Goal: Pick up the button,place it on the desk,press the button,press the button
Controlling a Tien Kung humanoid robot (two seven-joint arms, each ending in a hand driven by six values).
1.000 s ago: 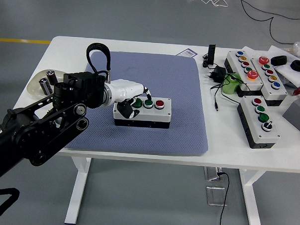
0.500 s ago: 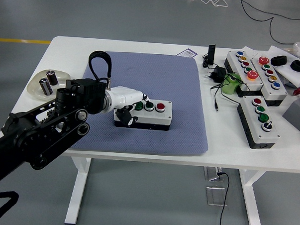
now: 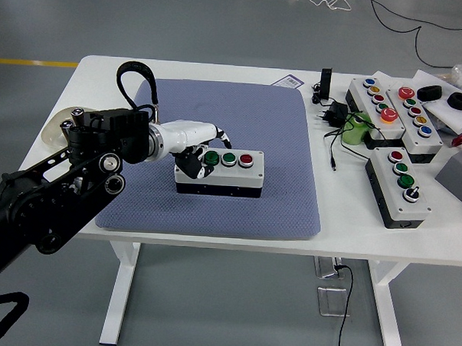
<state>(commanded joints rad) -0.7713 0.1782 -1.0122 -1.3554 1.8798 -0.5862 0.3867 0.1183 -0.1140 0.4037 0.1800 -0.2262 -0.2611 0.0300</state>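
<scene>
A button box [image 3: 220,174] with a white top and black base lies on the blue-grey mat [image 3: 216,153] mid-table. It carries a row of three buttons: green [image 3: 212,158], green [image 3: 228,158] and red [image 3: 246,159]. My left hand [image 3: 195,150], white with dark fingers, reaches in from the left and sits over the box's left end. Its fingers curl down beside the leftmost green button, touching the box top. It grasps nothing. The right arm does not show.
Several more button boxes [image 3: 399,184] lie on the table's right side, with a black plug and cable [image 3: 332,116] and a green object [image 3: 356,129]. A dish with batteries [image 3: 60,131] sits at the left edge, partly behind my arm.
My left hand has hardly moved, rising only very slightly. The box has stayed in place on the mat.
</scene>
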